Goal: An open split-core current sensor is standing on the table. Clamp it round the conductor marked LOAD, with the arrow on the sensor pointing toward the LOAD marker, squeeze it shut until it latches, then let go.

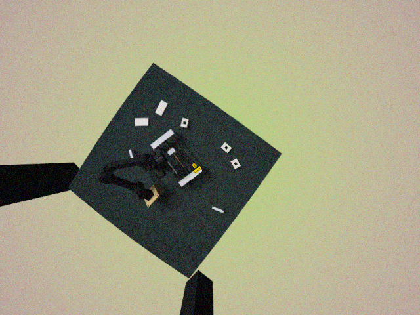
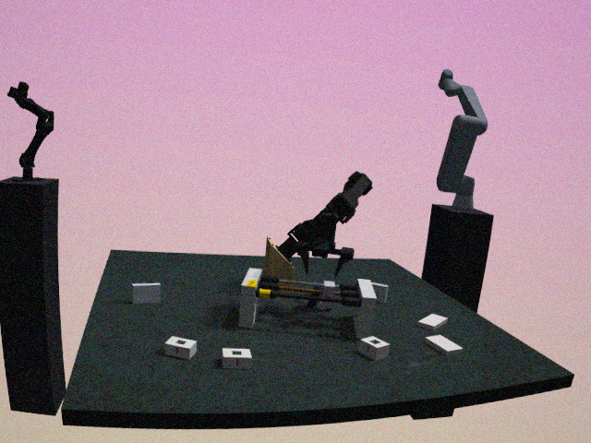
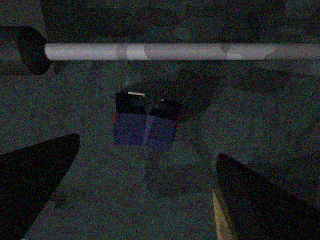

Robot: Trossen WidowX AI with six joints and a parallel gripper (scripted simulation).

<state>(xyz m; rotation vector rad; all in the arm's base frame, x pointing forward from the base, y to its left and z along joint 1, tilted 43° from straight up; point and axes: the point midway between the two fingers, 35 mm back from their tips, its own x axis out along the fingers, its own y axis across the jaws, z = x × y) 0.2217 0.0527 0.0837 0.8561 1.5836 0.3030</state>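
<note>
The sensor (image 3: 146, 131) stands on the table in the wrist view, dark blue with a thin red edge on its left side. Its two halves spread apart at the top; its arrow is not readable. In the exterior view it is mostly hidden behind the rods. My gripper (image 2: 321, 274) (image 3: 150, 150) is open and empty, above and behind the rack, with the sensor beyond and between its fingertips in the wrist view. The LOAD label (image 1: 197, 169) (image 2: 251, 282) is yellow, on one white end block. A yellow band (image 1: 194, 165) (image 2: 264, 293) marks the black conductor beside it.
A pale grey rod (image 3: 185, 52) crosses above the sensor in the wrist view. A copper rod (image 1: 178, 160) runs between the grey and black ones. The other white end block (image 1: 162, 138) (image 2: 367, 289) holds the far ends. Several white blocks stand around the rack.
</note>
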